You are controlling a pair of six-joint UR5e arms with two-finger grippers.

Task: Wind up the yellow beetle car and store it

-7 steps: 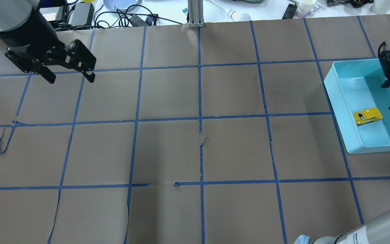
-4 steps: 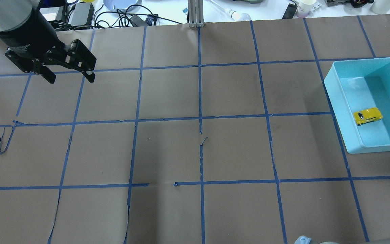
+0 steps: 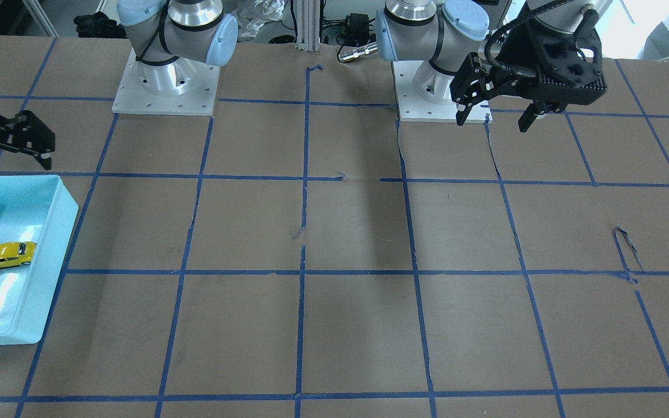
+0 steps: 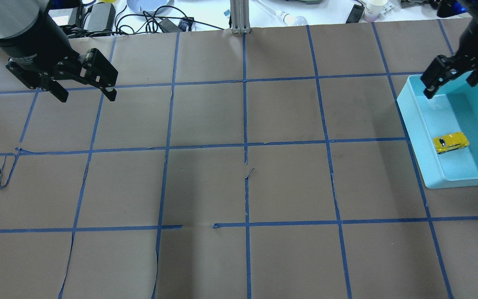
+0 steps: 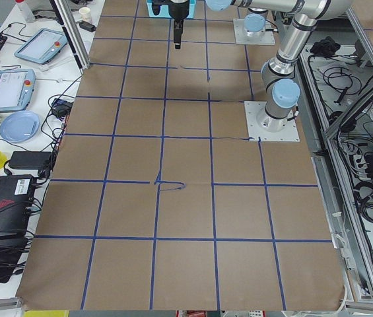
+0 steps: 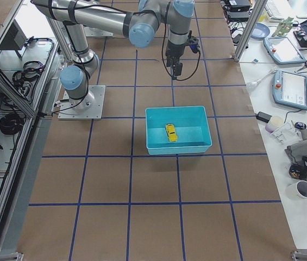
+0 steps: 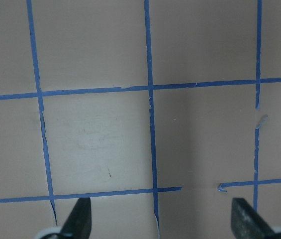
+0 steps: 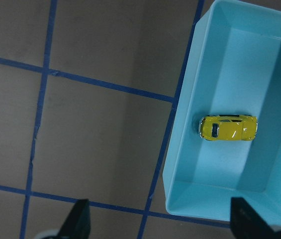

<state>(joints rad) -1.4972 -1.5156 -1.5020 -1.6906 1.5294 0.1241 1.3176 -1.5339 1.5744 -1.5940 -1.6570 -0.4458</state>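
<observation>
The yellow beetle car (image 4: 450,142) lies inside a light-blue bin (image 4: 406,106) at the table's right end, free of both grippers. It also shows in the front view (image 3: 7,256), the right side view (image 6: 170,132) and the right wrist view (image 8: 228,128). My right gripper (image 4: 450,85) is open and empty, raised over the bin's far end, apart from the car. Its fingertips frame the right wrist view (image 8: 160,224). My left gripper (image 4: 87,97) is open and empty above the far left of the table.
Brown paper with a blue tape grid covers the table (image 4: 243,187). Cables, a plate and cups lie beyond the far edge (image 4: 156,16). A metal post (image 4: 240,16) stands at the far middle. The arm bases (image 3: 166,87) stand on the robot's side.
My right gripper has swung from over the bin's right side out of view, then back to the bin's far end. The car and my left gripper have not moved.
</observation>
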